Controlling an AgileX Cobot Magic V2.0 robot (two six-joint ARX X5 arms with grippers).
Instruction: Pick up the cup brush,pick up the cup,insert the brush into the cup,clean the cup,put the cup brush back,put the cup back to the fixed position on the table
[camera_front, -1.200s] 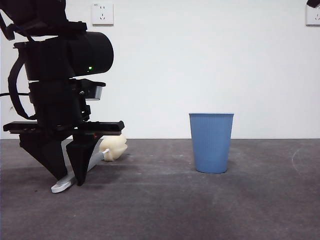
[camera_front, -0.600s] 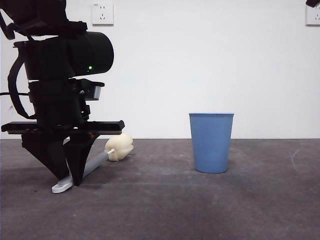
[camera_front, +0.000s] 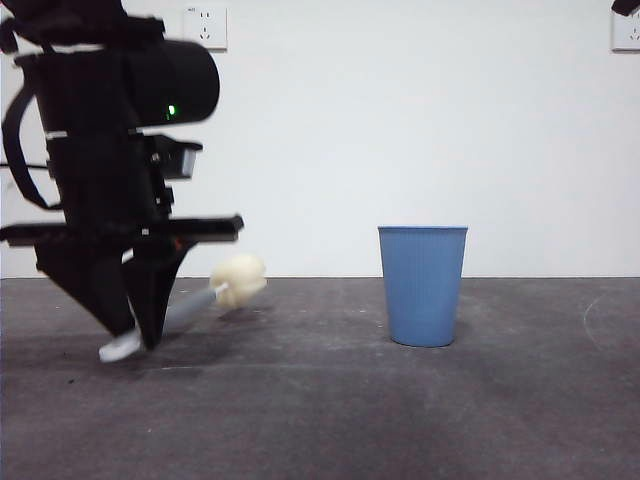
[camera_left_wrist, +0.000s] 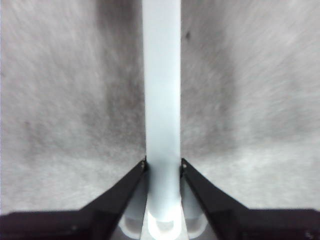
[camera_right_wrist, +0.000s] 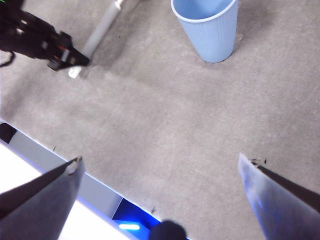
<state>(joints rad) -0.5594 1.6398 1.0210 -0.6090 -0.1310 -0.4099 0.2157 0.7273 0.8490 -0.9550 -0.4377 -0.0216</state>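
While clamped, the left gripper (camera_left_wrist: 162, 165) holds the cup brush (camera_left_wrist: 161, 100).

My left gripper (camera_front: 135, 335): black jaws, small green light on the black housing above. Cup brush (camera_front: 190, 305): grey handle, white end, cream-yellow sponge head. Cup (camera_front: 422, 285): blue, fine vertical ribs, uniform tone. Table (camera_front: 400, 420): dark grey, matte, faint pale smears. Wall behind: white, with two white sockets. My right gripper (camera_right_wrist: 160, 172): dark jaws, blue glow below.
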